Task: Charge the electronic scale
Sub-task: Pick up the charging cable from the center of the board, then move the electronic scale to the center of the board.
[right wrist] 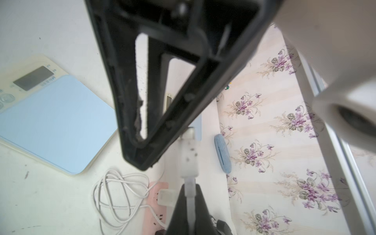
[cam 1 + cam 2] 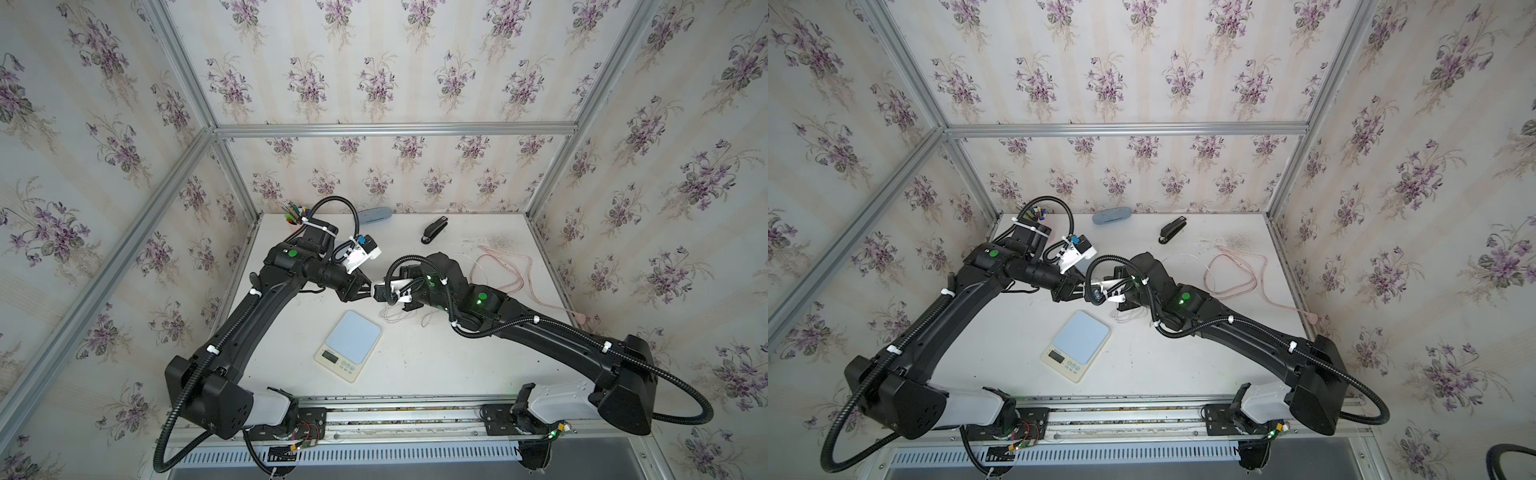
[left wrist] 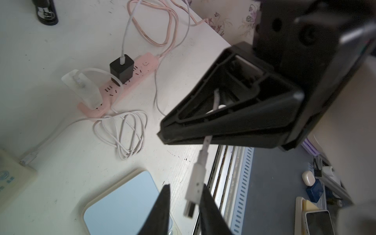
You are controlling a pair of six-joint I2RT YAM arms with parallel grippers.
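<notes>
table (image 2: 457,365) | holds: scale (image 2: 353,338); stapler (image 2: 435,230); pink power strip (image 3: 149,59); white cable (image 3: 124,157)

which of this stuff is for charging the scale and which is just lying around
For the job: scale, white cable, power strip, probably the black charger.

Just lying about: stapler, pen cup, blue case.

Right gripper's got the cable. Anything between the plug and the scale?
Only the left gripper: its open fingers flank the plug, one seemingly touching it. The table between plug and scale looks bare; spare cable lies coiled off to the side. The scale's port is not visible.
</notes>
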